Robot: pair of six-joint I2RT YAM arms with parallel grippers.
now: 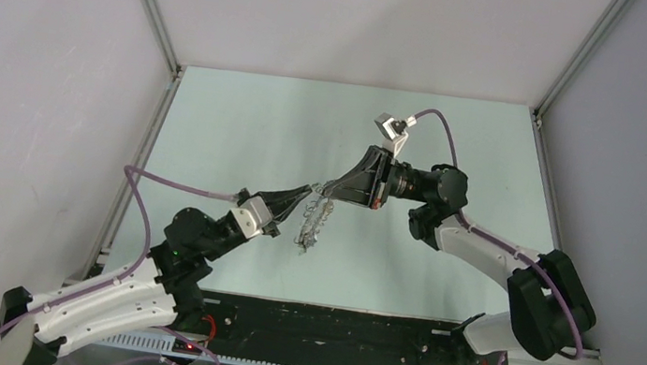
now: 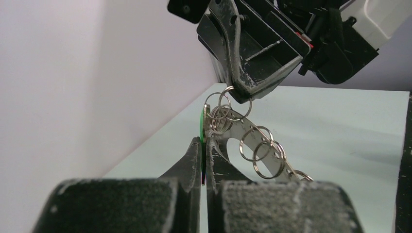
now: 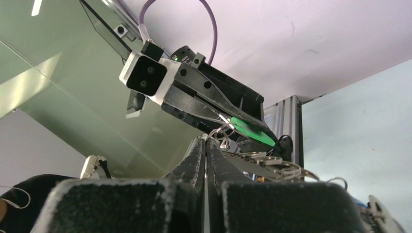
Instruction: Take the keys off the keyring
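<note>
Both arms meet at the middle of the top view, above the table (image 1: pixel 242 125). My left gripper (image 1: pixel 307 192) is pressed closed on the green head (image 2: pixel 201 124) of one of the keys (image 1: pixel 311 225), which dangle below in a string. My right gripper (image 1: pixel 331 186) is clamped tight on a small split ring (image 2: pixel 236 99) beside the flat keyring (image 2: pixel 236 132), just past my left fingertips

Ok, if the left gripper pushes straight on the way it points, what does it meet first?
The left gripper would first push into the small rings just past the green key tag it grips, then likely the right gripper pinching them; depth is unclear.
</note>
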